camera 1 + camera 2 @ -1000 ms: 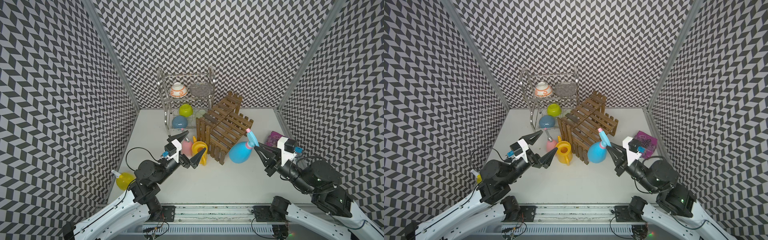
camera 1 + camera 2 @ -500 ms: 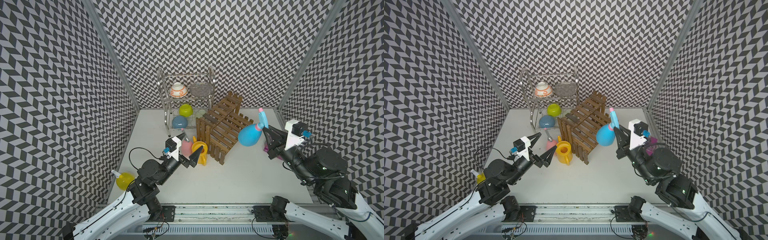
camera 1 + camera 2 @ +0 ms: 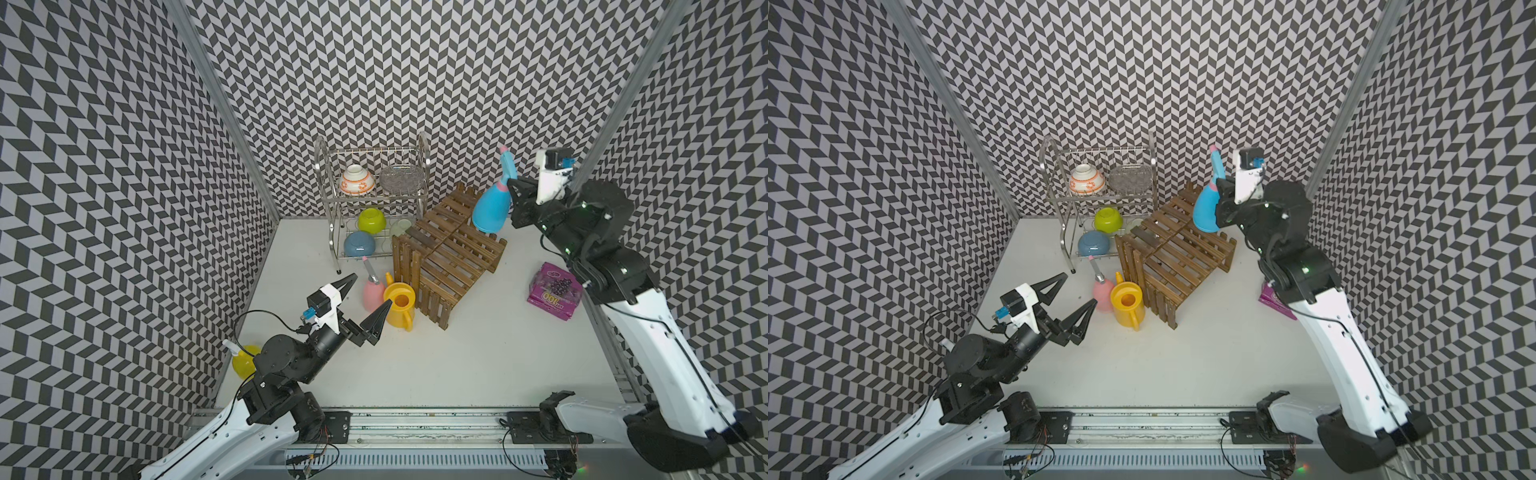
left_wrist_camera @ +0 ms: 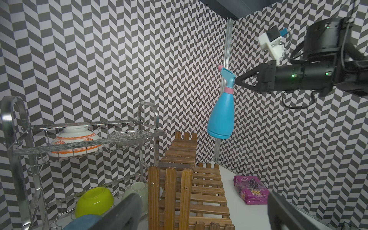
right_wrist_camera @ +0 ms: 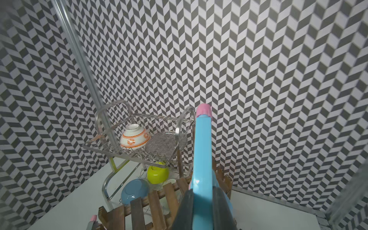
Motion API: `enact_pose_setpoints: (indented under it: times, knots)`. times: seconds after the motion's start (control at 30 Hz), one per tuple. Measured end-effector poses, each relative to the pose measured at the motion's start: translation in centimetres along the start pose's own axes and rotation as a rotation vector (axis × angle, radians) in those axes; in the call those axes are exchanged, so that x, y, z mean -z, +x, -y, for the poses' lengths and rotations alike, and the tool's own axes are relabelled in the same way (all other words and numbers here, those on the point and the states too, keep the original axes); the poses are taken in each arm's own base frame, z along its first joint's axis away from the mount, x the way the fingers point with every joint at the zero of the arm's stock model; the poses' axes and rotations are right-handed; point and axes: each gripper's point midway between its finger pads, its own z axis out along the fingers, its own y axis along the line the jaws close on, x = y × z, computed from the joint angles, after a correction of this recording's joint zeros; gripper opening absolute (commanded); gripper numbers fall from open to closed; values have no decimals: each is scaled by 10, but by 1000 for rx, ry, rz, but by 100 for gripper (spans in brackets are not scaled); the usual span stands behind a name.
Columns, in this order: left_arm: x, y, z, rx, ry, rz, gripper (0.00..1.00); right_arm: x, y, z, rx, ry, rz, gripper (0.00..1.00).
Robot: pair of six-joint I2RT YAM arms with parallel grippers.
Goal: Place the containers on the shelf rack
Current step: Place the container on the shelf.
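Blue spray bottle point(image 3: 490, 208): in the air, right of centre in the upper half of both top views, over the high back end of the shelf rack point(image 3: 451, 245). The left wrist view shows its base clear of the top tier and canted, not level. The right gripper point(image 4: 236, 82) is clenched on the thin neck just under the trigger head, and the body hangs below the grip.

Risks, as a judgement:
- A neck grip leaves the heavy body free to pivot. A tilted base could land on one edge and tip over.
- The base may catch the small fence at the tier's edge, or sit half across a slat gap.
- The tiers are narrow, so an early release could send it rolling down the steps.

Other containers, all on the tabletop, none on the rack:
- Pink spray bottle point(image 3: 1104, 297) and yellow watering can point(image 3: 401, 305), tight against the rack's low end at centre frame.
- Round yellow spray bottle point(image 3: 243, 361), lower left, partly hidden behind the left arm.

The left gripper point(image 3: 1080, 287) is spread wide and empty, held high above the table.

The wire dish rack point(image 3: 332, 232) with bowls crowds the rack's left side. The purple package point(image 3: 555, 291) lies well apart at right.
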Motion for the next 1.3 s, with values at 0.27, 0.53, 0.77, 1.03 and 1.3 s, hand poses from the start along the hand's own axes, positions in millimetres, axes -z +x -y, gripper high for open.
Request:
enact_pose_setpoints:
  times: [0.27, 0.53, 0.77, 1.03, 1.3]
  knots:
    - [7, 3, -4, -9, -19, -9, 100, -69, 13, -13, 9, -84, -55, 0]
    - [8, 4, -9, -32, -46, -13, 100, -107, 39, 4, 40, -52, -112, 3]
    - [2, 12, -10, -45, -52, -42, 100, -118, 48, 11, 44, -48, -125, 9]
    - [-4, 21, -9, -52, -52, -72, 100, -125, 47, 7, 48, -71, -109, 8]
    - [-4, 19, -9, -50, -52, -65, 100, -125, 47, 7, 49, -75, -108, 20]
